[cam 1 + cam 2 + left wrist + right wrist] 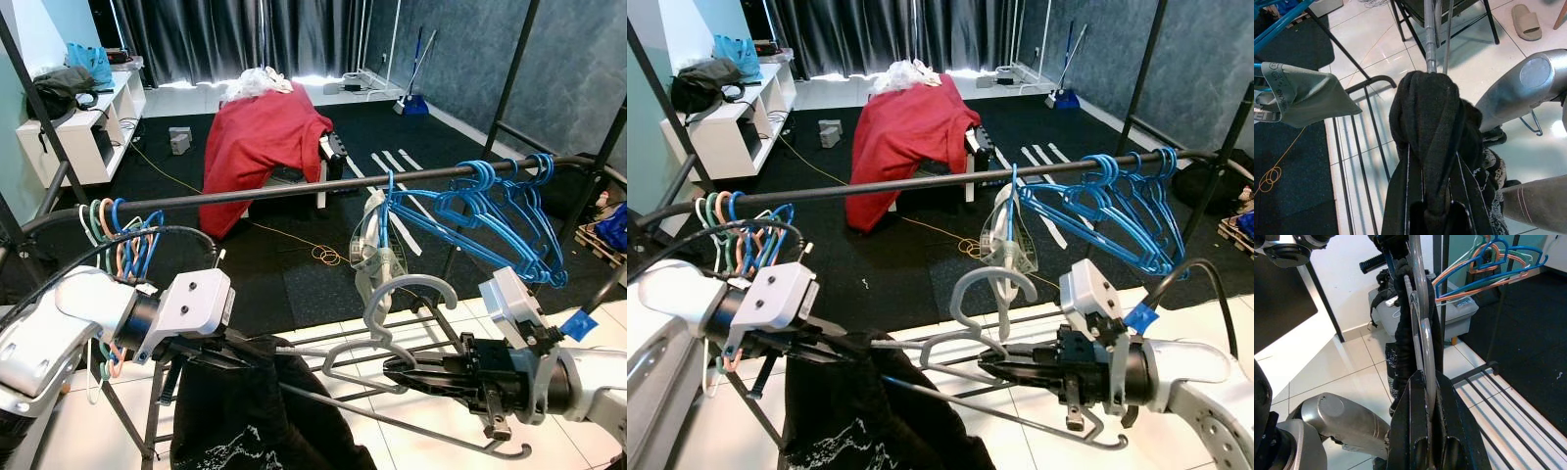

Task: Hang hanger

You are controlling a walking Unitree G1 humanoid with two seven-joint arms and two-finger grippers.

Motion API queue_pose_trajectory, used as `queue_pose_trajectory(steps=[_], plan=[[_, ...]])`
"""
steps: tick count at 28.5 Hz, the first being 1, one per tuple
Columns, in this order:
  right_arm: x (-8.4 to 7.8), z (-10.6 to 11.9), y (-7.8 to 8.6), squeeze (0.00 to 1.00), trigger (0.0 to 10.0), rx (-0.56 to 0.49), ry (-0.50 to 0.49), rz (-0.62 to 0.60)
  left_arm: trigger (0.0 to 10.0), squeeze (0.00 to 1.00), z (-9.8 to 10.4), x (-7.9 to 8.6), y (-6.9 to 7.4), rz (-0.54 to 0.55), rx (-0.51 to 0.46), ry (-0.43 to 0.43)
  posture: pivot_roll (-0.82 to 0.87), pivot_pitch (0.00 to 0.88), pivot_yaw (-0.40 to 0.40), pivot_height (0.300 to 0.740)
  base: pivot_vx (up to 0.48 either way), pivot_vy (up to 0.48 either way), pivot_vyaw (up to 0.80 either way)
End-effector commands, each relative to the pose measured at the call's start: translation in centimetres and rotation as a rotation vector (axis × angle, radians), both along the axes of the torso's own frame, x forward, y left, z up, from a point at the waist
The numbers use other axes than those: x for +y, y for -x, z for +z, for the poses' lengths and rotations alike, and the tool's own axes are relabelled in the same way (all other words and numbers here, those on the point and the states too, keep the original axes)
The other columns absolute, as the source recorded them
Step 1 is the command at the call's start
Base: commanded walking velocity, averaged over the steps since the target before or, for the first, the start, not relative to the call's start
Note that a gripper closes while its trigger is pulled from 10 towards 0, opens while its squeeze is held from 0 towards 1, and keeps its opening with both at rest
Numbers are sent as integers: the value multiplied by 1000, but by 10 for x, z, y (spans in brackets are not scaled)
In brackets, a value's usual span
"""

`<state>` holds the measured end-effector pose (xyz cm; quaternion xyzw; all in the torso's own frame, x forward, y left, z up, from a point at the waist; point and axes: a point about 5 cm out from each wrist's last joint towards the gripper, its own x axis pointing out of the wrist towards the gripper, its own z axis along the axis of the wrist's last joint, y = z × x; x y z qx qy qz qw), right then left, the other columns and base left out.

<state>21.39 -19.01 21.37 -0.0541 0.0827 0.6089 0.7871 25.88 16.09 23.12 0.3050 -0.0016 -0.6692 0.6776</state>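
A grey hanger (407, 294) with its hook pointing up sits below the black clothes rail (294, 192). A black garment (255, 411) is draped over its left end. My right gripper (392, 373) is shut on the hanger's neck; in the right wrist view the grey hanger (1422, 333) is pinched between the black fingers (1400, 431). My left gripper (240, 354) reaches in from the left and is shut on the black garment (1435, 127), which covers its fingers. The hook hangs lower than the rail and is apart from it.
Blue hangers (500, 211) crowd the rail's right part, and one holds a pale garment (377, 245). Coloured hangers (122, 240) hang at the rail's left. The rack's lower bars (431, 315) run beneath. Beyond stand a red-draped bench (260, 147) and a white shelf (83, 122).
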Motion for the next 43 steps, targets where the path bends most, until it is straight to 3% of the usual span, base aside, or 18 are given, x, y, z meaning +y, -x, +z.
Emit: queue_pose_trajectory(steps=[1,2,4,5,11,13,15,16,17,18,20,21,27,28,33,38,43], plan=[[10,-4,-1,0,0,4,-10,21,10000,0,12,-18,1,-72,-44,83,-103,0,-3,740,0,0,0],[10,-3,-3,0,0,-3,-19,18,10000,776,14,-19,-2,-53,-33,117,-103,0,-3,740,0,0,0],[11,-3,-4,0,0,-8,-24,15,10000,776,16,-20,-5,-42,-23,139,-103,0,-3,740,0,0,0],[11,-2,-4,0,0,-14,-29,12,10000,1000,18,-20,-5,-43,-1,161,-103,0,-3,740,0,0,0],[8,10,-7,0,0,-52,-74,-3,10000,1000,32,-12,-8,-26,16,304,-106,0,-1,740,0,0,0],[6,14,-7,0,0,-67,-86,-14,10000,1000,36,-4,-10,-2,17,344,-109,0,1,740,0,0,0],[-1,23,-5,0,0,-98,-103,-43,10000,1000,47,17,-16,64,5,426,-109,0,4,740,0,0,0],[-3,27,-4,0,0,-113,-112,-54,10000,914,50,25,-18,94,-2,454,-109,0,4,740,0,0,0],[-6,32,-3,0,0,-130,-125,-64,10000,196,52,34,-21,129,-8,479,-110,0,7,740,0,0,0],[-10,38,-2,0,0,-151,-146,-74,10000,0,54,42,-23,169,-13,512,-112,0,11,740,0,0,0],[-12,43,-1,0,0,-167,-162,-81,10000,0,56,47,-25,197,-14,537,-115,0,12,740,0,0,0],[-16,52,0,0,0,-196,-193,-93,10000,0,53,59,-27,232,24,596,-119,0,14,740,0,0,0],[-17,58,1,0,0,-211,-209,-90,10000,0,44,64,-27,244,68,609,-121,0,15,740,0,0,0],[-16,62,2,0,0,-221,-218,-80,10000,0,34,62,-27,252,91,591,-119,0,14,740,0,0,0],[-16,66,3,0,0,-230,-229,-73,10000,0,25,60,-27,255,113,576,-120,0,14,740,0,0,0],[-15,74,3,0,0,-251,-247,-59,10000,0,0,42,-25,238,182,554,-117,0,10,740,0,0,0],[-15,75,3,0,0,-253,-253,-57,10000,0,-6,32,-26,238,192,555,-117,0,10,740,0,0,0]])
